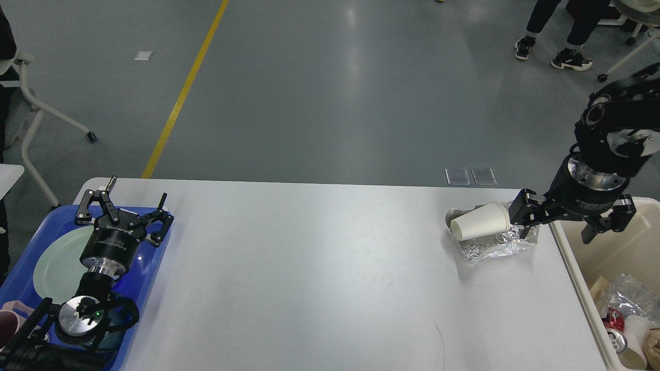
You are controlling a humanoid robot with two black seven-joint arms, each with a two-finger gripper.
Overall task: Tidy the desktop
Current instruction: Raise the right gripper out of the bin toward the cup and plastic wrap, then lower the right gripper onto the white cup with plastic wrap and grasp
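On the wide white rectangular desktop [319, 273], a white paper cup [480, 221] lies on crumpled silver foil [495, 245]; right gripper [559, 232] hovers, seemingly above the foil's edge, jaws wide; left gripper [124, 206] spread over the blue plastic tray [149, 273]

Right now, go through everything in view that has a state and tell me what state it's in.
Paper cup: tipped on its side, on the foil.
Foil wrapper: crumpled, on the desktop.
Beige bin: open-topped, trash inside.
Blue tray: holds a plate.
Left gripper: jaws open, empty, over the tray.
Right gripper: jaws open, empty, beside the cup.
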